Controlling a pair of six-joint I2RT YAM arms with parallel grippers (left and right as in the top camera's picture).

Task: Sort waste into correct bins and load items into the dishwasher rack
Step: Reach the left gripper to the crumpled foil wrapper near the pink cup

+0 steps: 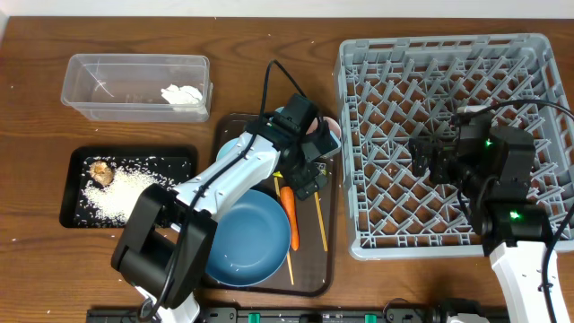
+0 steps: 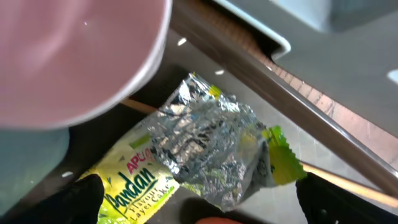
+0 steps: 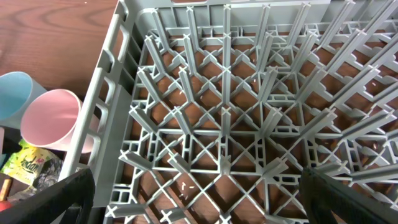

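Note:
The yellow-green foil wrapper (image 2: 193, 155) lies crumpled on the brown serving tray (image 1: 330, 235), beside the pink cup (image 2: 68, 56). My left gripper (image 2: 208, 205) hangs open just above the wrapper, one finger on each side, holding nothing. From overhead the left gripper (image 1: 305, 175) hides the wrapper. The orange carrot (image 1: 289, 211), the dark-blue plate (image 1: 247, 238) and a chopstick (image 1: 320, 220) lie on the same tray. My right gripper (image 1: 429, 157) stands open and empty over the grey dishwasher rack (image 1: 448, 54). The white napkin (image 1: 182, 94) sits in the clear tub (image 1: 90, 76). Rice and a brown lump (image 1: 103, 173) lie in the black tray (image 1: 72, 211).
A light-blue cup (image 3: 15, 93) stands next to the pink cup (image 3: 50, 118), just outside the rack's left wall (image 3: 102, 93). A light-blue bowl (image 1: 229, 148) shows partly under the left arm. The rack's upright pegs (image 3: 224, 124) fill the space below the right gripper (image 3: 199, 199).

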